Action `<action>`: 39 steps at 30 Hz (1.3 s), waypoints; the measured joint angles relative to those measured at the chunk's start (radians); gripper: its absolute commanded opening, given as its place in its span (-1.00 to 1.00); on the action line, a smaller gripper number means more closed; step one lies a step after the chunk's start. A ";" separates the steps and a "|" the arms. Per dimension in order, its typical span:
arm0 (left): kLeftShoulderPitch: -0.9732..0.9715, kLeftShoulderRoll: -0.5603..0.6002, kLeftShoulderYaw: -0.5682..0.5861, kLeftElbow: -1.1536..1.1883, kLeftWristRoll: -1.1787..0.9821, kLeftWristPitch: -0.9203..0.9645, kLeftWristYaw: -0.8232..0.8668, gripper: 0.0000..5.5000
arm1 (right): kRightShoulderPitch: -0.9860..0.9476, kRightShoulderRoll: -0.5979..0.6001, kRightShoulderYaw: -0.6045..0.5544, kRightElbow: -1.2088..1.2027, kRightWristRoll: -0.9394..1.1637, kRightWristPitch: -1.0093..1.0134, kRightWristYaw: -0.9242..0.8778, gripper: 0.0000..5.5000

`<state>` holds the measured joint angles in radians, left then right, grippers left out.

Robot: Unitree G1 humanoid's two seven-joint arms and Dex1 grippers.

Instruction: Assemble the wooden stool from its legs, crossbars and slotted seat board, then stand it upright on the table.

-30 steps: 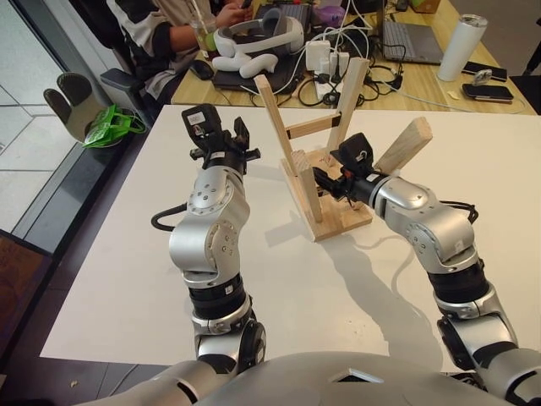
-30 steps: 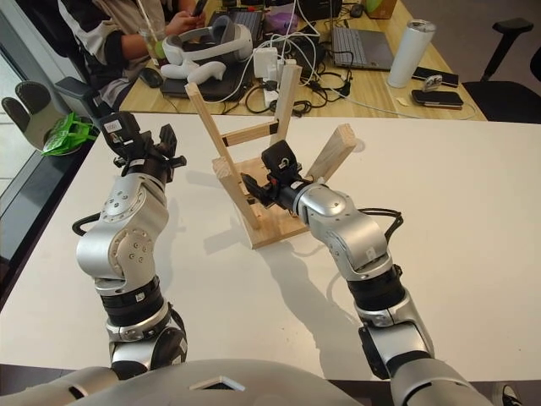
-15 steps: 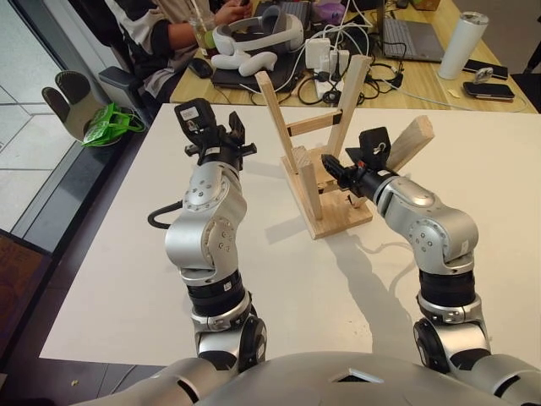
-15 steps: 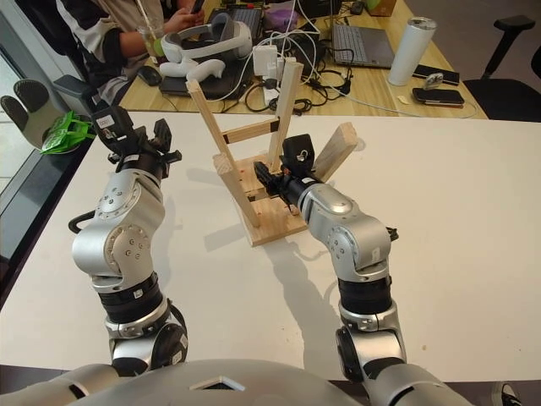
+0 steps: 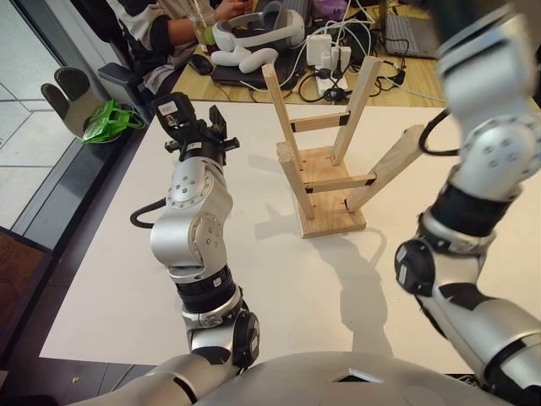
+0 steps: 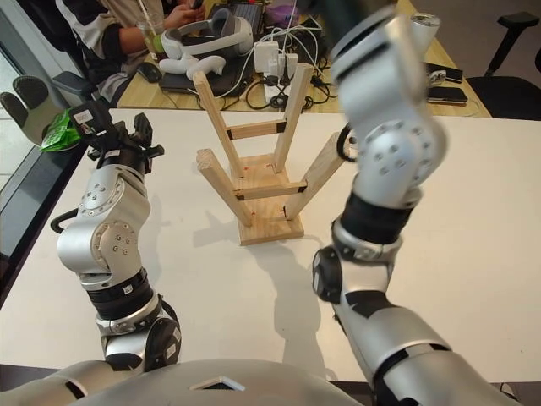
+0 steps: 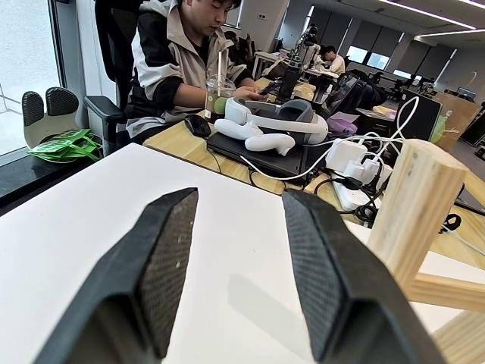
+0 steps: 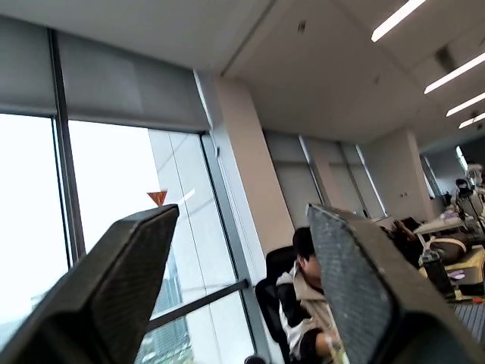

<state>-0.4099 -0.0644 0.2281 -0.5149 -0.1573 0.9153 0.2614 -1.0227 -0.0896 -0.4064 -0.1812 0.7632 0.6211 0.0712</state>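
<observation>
The pale wooden stool rests seat-down, legs up, on the white table. Our left gripper, fingers spread and empty, sits near the stool's left side. Our right gripper, spread wider and empty, hangs high above the stool.

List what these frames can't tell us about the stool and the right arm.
- Seat board, downward face: hidden by the board itself, eye views.
- Leg-to-board joints: too small in the eye views to tell if seated.
- Right arm: blurred, cut off by the top edge, eye views.
- Stool leg: cut off by the frame edge, left wrist view.
</observation>
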 measured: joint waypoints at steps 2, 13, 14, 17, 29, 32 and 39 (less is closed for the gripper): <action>0.052 0.026 0.005 -0.048 -0.001 0.017 -0.021 -0.34 | 0.006 -0.127 -0.101 0.084 -0.029 -0.033 -0.038 -0.02; 0.255 0.149 -0.011 -0.215 0.035 0.110 -0.101 -0.93 | 0.653 -0.168 -0.132 0.020 -0.095 0.145 -0.108 -0.66; 0.254 0.150 -0.017 -0.215 0.040 0.122 -0.098 -0.93 | 0.672 -0.146 -0.108 -0.011 -0.068 0.177 -0.107 -0.66; 0.189 0.050 -0.043 -0.196 0.046 0.263 -0.048 -0.93 | 0.733 -0.031 0.005 -0.222 0.185 0.369 -0.119 -0.66; 0.052 -0.039 -0.266 -0.287 -0.102 0.691 -0.175 -0.93 | 0.738 -0.131 -0.003 -0.260 0.301 0.428 -0.268 -0.66; 0.069 0.028 -0.249 -0.296 -0.133 0.691 -0.249 -0.93 | 0.742 -0.158 0.048 -0.251 0.266 0.407 -0.226 -0.66; 0.028 0.047 -0.180 -0.274 -0.109 0.671 -0.265 -0.93 | 0.754 -0.287 0.280 -0.223 -0.029 0.268 -0.056 -0.66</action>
<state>-0.3822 -0.0175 0.0485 -0.7891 -0.2662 1.5862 -0.0032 -0.2689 -0.3770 -0.1263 -0.4046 0.7346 0.8890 0.0156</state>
